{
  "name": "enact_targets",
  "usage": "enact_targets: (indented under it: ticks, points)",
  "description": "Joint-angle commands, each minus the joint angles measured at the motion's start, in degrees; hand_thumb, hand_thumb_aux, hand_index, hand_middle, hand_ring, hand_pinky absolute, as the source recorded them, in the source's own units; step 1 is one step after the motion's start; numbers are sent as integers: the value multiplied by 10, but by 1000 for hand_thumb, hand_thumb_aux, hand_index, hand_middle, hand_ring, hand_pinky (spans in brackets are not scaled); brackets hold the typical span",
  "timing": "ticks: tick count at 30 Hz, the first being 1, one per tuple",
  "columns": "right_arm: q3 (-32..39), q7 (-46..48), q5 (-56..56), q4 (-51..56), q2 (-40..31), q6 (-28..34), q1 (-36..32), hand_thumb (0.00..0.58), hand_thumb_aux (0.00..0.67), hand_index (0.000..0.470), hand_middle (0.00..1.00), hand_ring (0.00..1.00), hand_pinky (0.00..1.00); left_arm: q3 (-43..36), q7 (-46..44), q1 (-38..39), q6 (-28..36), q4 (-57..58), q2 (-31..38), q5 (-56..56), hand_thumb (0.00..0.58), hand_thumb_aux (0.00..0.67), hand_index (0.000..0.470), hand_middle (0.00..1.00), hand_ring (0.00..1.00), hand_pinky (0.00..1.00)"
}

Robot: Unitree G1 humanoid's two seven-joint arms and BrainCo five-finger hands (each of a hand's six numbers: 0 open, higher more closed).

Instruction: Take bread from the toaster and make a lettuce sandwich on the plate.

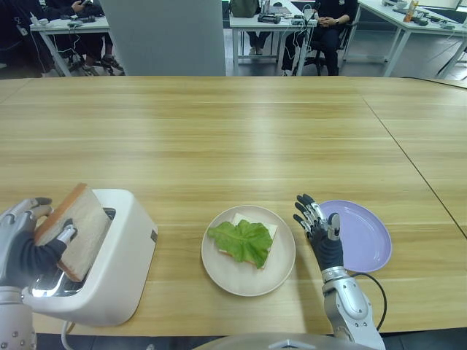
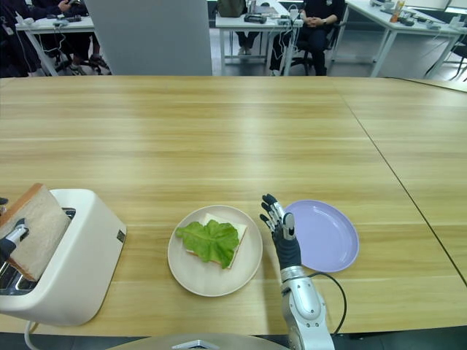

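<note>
Roughly two-thirds done, by my read. Far left: left hand [image 1: 22, 248] has its fingers [image 1: 67, 233] pinching a bread slice [image 1: 76, 226], tilted, with its lower edge at the slot of the white toaster [image 1: 120, 270]; can't tell if it is fully clear of the slot. Centre: beige plate [image 1: 248, 286] on the wooden surface [image 1: 233, 138] holds a bottom slice [image 1: 271, 230] with a lettuce leaf [image 1: 242, 240] lying on top, so base and filling look done. Right: right hand [image 1: 321, 230] sits between the two plates, fingers straight and slightly spread, holding nothing, just at the left rim of a purple plate [image 1: 365, 237]. Left to do: carry the held slice across and set it on the lettuce to close the sandwich.
</note>
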Motion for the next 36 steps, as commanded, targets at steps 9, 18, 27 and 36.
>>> enact_targets:
  ticks: [9,18,27,36]
  points:
    - [-5,0,-5,15,-3,3,-4,0,0,0,75,75,75,42,24,-78,22,87,42,-91,580,670,460,1000,1000,1000]
    - [-7,0,-8,19,-5,5,-5,0,0,0,75,75,75,88,40,-141,46,109,92,-132,580,670,460,1000,1000,1000]
    - [-5,3,-13,24,-4,8,-13,0,0,0,71,71,71,55,22,-179,110,67,79,-207,580,670,460,1000,1000,1000]
    - [-16,-3,-37,19,-17,7,-38,0,0,0,67,67,67,-117,-62,-288,253,61,69,-398,580,670,460,1000,1000,1000]
